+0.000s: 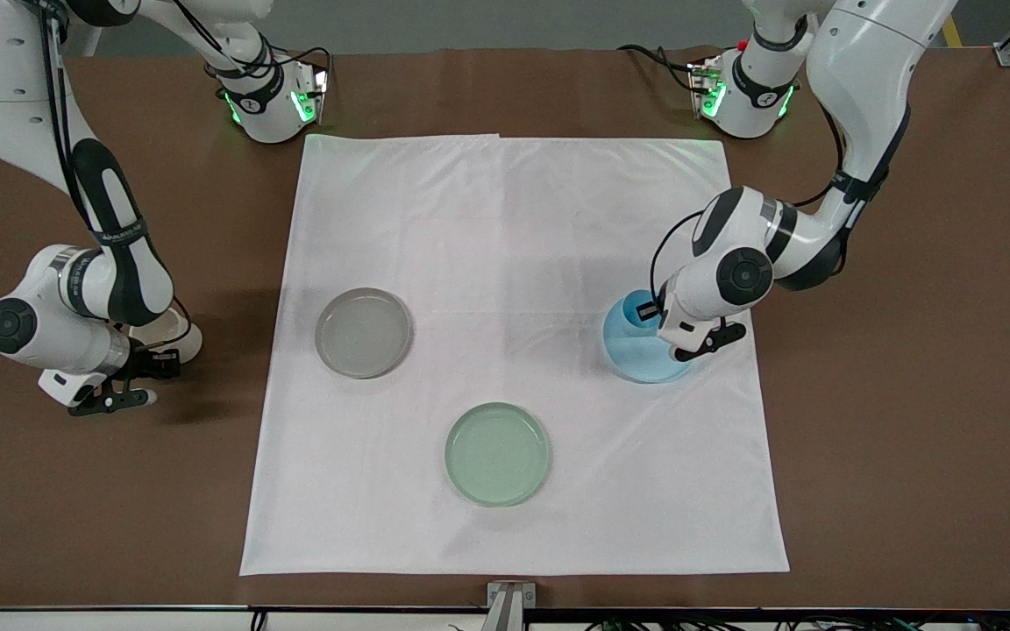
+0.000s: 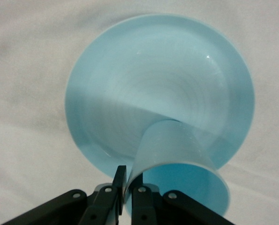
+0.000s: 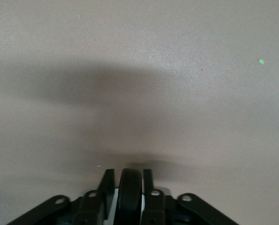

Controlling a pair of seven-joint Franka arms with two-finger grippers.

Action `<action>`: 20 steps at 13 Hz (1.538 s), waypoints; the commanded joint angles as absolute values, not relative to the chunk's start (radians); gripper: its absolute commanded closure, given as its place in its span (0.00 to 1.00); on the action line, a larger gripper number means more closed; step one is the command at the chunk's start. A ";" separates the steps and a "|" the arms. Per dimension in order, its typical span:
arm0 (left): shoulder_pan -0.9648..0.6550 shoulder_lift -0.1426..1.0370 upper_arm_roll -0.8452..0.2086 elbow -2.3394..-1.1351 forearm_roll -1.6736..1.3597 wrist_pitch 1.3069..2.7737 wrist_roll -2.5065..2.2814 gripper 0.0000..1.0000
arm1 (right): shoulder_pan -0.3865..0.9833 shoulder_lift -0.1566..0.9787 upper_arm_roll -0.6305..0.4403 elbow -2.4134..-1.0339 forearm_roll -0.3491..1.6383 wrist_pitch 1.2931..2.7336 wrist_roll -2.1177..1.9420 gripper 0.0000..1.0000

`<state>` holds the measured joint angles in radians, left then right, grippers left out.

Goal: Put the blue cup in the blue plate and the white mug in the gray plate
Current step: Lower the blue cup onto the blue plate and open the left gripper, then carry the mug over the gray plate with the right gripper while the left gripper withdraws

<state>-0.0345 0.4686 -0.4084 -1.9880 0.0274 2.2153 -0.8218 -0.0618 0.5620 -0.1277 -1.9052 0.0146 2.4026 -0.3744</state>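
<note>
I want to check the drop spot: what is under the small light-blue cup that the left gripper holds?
The round light-blue plate on the white cloth lies under the light-blue cup, pinched by its rim in the left gripper. The cup covers part of the plate's rim.

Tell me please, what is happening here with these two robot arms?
The left hand holds the blue cup by its rim, over the blue plate at the left arm's end of the white cloth. The right hand is over the bare brown table, off the cloth, closing on the black handle of the white mug. The gray plate holds nothing yet, and the pale green plate is nearer the camera.
</note>
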 commanded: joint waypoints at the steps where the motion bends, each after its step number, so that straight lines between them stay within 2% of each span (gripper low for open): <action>1: -0.015 0.473 -0.407 -1.941 0.052 2.215 -0.833 0.01 | -0.091 0.552 -0.104 -1.898 0.020 2.402 -0.390 0.85; 3: -0.002 0.410 -0.393 -1.886 0.054 2.145 -0.824 0.00 | -0.086 0.540 -0.103 -1.850 0.020 2.320 -0.388 0.91; 6: 0.075 0.319 -0.393 -1.726 0.127 1.947 -0.751 0.00 | -0.065 0.506 -0.095 -1.644 0.021 1.974 -0.373 0.94; 8: 0.113 0.302 -0.394 -1.602 0.210 1.799 -0.585 0.00 | -0.035 0.480 -0.087 -1.574 0.081 1.843 -0.306 0.94; 10: 0.139 0.269 -0.391 -1.514 0.212 1.680 -0.496 0.00 | 0.050 0.454 -0.089 -1.585 0.104 1.832 -0.199 0.94; 15: 0.218 0.173 -0.396 -1.480 0.195 1.658 -0.376 0.00 | 0.270 0.457 -0.089 -1.612 0.112 1.868 0.145 0.93; 20: 0.244 0.155 -0.394 -1.416 0.141 1.531 -0.347 0.00 | 0.382 0.460 -0.089 -1.776 0.133 2.145 0.268 0.93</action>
<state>0.2277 0.1599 -0.3865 -1.4493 0.1798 1.5855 -0.3674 0.3596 0.4807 -0.0781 -1.6951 0.1163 2.0563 0.2376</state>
